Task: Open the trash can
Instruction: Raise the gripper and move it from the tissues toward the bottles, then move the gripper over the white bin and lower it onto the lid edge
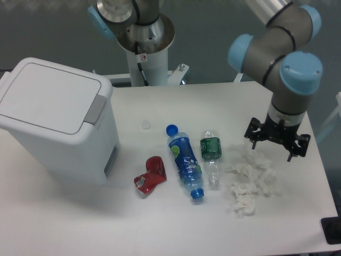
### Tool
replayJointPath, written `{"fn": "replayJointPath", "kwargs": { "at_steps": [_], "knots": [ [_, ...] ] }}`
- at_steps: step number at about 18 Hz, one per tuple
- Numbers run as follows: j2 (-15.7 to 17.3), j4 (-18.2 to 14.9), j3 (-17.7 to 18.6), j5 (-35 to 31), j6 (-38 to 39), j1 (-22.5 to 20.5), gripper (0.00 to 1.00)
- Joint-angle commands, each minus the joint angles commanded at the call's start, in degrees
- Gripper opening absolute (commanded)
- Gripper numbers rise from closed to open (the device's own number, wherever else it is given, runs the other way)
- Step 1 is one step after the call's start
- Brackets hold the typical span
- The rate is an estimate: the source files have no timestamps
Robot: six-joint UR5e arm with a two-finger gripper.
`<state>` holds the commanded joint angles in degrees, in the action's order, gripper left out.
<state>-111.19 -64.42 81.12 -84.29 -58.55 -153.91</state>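
Note:
The trash can (56,120) is a large white boxy bin at the table's left, its flat lid down and a grey push-button latch (97,109) on the lid's right edge. My gripper (276,147) hangs far to the right, above crumpled white tissue, well away from the bin. Its dark fingers (254,140) stand spread apart with nothing between them.
Between bin and gripper lie a crushed red can (150,176), a blue bottle (184,160) and a clear bottle with a green label (211,153). Crumpled white tissues (248,182) lie under the gripper. The robot base (143,45) stands at the table's back edge.

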Motion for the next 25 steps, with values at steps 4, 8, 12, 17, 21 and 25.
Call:
{"fn": "replayJointPath", "kwargs": {
  "at_steps": [4, 8, 12, 17, 21, 25],
  "knots": [
    [3.52, -0.53, 1.22, 0.09, 3.87, 2.81, 1.00],
    [9.31, -1.40, 5.52, 0.96, 5.99, 4.92, 0.93],
    [14.94, -4.47, 7.29, 5.61, 7.21, 5.55, 0.62],
    [16.45, -5.10, 7.38, 9.57, 12.40, 9.31, 0.13],
    [17.06, -4.49, 7.03, 16.24, 20.63, 13.10, 0.03],
    [17.24, -4.66, 6.42, 18.90, 26.72, 14.68, 0.00]
  ]
}}
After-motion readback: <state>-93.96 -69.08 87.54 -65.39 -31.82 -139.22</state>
